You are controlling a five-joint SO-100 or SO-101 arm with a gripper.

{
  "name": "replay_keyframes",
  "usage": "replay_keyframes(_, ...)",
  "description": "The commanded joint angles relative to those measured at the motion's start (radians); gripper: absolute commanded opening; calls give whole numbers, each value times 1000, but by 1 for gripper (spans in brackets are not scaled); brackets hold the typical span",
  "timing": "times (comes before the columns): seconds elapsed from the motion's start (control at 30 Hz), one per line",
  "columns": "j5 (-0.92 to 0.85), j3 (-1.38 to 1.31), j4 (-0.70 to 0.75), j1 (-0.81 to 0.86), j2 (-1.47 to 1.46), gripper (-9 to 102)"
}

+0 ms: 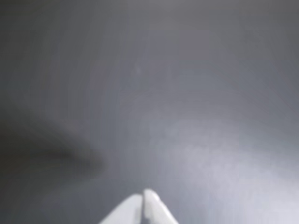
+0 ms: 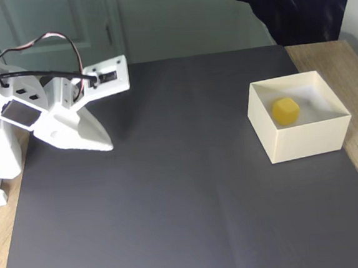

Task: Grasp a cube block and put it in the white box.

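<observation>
one yellow cube block [image 2: 285, 110] on show, sitting inside one white box [image 2: 308, 138], well off from the jaws in the fixed view. one dark mat [image 2: 171, 191] under it all, one white arm with one gripper [image 2: 106, 145], two fingers pressed tip to tip.

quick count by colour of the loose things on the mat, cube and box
yellow: 1, the cube block, lying inside the box
cream-white: 1, the white box
total: 2
</observation>
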Motion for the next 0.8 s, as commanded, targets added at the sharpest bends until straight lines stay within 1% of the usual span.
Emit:
replay_keyframes(0.0, -17, -5, 77, -8, 6, 0)
replay_keyframes(0.2, -23, -5, 186, -15, 6, 0)
replay_keyframes(0.5, -37, -5, 273, -23, 6, 0)
replay_keyframes(0.77, -104, -5, 285, -6, 8, 0)
